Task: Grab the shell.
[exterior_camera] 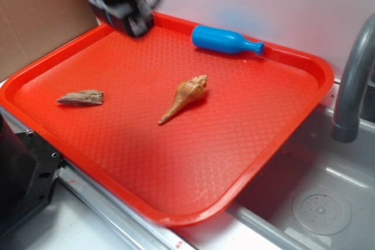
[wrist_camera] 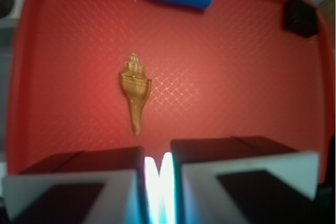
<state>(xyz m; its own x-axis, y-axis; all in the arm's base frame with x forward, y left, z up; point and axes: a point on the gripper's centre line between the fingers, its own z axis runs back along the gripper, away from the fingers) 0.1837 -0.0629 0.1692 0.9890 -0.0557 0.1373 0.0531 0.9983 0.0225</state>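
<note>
The shell (exterior_camera: 186, 98) lies flat near the middle of the red tray (exterior_camera: 234, 162), touching nothing, its thin tail pointing toward 7 o'clock in the exterior view. Only that view shows the grey-brown wood-like fragment (exterior_camera: 82, 98) at the shell's 9 o'clock, well apart, and the grey faucet (exterior_camera: 351, 80) over the sink at the right edge. A blue bottle (exterior_camera: 225, 40) lies on its side at 1 o'clock near the tray's far rim. The gripper (exterior_camera: 132, 19) is blurred and cut off up there; the wrist view shows its fingers (wrist_camera: 79, 187) nearly together, a narrow gap, holding nothing.
</note>
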